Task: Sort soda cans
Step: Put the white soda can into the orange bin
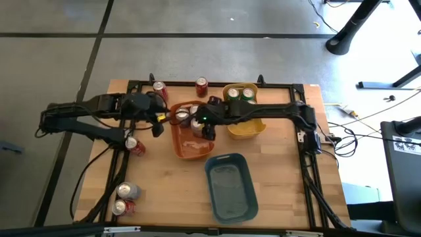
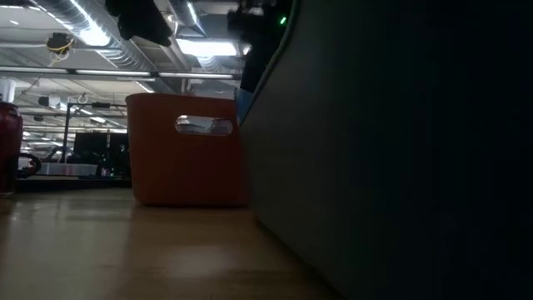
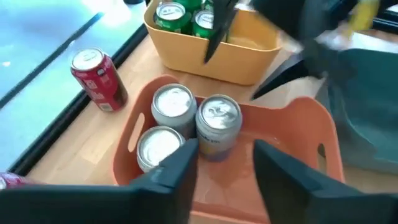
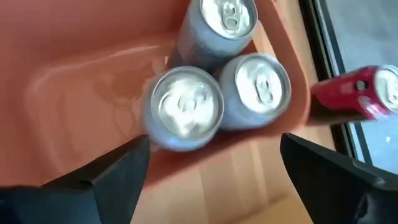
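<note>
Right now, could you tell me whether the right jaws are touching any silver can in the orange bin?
Apart: the right wrist view shows the right gripper open, clear space separating its jaws from the silver cans.

Low view dim, perhaps backlit; wrist views motion-blurred

an orange bin (image 1: 191, 150) sits mid-table on the wooden table (image 1: 164, 191), a yellow bin (image 1: 253, 130) just beside it, a blue-grey bin (image 1: 230, 187) nearer the front edge.

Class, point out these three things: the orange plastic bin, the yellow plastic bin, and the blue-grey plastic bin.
Orange plastic bin (image 1: 191, 150): high view, bare floor.
Yellow plastic bin (image 1: 247, 131): high view, near wall.
Blue-grey plastic bin (image 1: 231, 187): high view, bare floor.
</note>
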{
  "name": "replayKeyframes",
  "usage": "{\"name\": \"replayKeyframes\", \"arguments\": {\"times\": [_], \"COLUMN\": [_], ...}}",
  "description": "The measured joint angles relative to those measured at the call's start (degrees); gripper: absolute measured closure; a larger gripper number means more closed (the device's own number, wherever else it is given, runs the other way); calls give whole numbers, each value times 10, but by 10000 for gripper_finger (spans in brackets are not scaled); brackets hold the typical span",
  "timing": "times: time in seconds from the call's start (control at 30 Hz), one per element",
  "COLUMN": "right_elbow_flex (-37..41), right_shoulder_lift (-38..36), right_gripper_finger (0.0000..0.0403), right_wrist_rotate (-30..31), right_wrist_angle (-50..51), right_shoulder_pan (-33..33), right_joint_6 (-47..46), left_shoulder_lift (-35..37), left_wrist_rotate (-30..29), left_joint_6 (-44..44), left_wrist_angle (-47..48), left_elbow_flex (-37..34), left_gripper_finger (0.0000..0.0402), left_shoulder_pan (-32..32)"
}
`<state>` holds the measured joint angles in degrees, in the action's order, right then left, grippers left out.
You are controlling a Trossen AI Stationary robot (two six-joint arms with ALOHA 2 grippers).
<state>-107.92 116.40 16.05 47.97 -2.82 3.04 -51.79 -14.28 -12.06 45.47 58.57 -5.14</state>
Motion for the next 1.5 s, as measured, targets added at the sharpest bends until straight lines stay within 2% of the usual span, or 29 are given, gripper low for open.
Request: {"name": "replayKeyframes", "arguments": {"times": [0.07,0.2,0.33,0.47,0.6,0.7,0.87,1.1,1.23,1.37,1.5], "right_elbow_flex": [0,0,0,22,81,130,178,195,195,195,195], "right_shoulder_lift": [-19,-46,-54,-55,-70,-91,-132,-171,-173,-170,-170], "right_gripper_finger": [45,45,45,45,45,45,45,45,45,45,45], "right_wrist_rotate": [0,-1,-1,13,46,76,114,160,166,165,165], "right_wrist_angle": [27,69,116,136,126,119,116,112,96,79,57], "right_shoulder_pan": [10,34,61,91,115,127,145,168,176,184,198], "right_joint_6": [-5,-24,-37,-58,-81,-108,-152,-184,-193,-195,-195], "left_shoulder_lift": [-9,-33,-43,-41,-40,-43,-55,-61,-61,-61,-61], "left_wrist_rotate": [5,70,116,124,123,88,25,39,70,75,66], "left_joint_6": [11,50,51,35,35,16,-79,-309,-429,-556,-580], "left_wrist_angle": [-5,-42,-60,-42,-41,-46,-15,72,135,197,200], "left_elbow_flex": [0,0,2,9,14,14,14,14,14,13,13], "left_gripper_finger": [212,141,96,78,76,76,76,76,76,76,76], "left_shoulder_pan": [-5,-5,4,54,145,216,313,405,455,488,493]}}
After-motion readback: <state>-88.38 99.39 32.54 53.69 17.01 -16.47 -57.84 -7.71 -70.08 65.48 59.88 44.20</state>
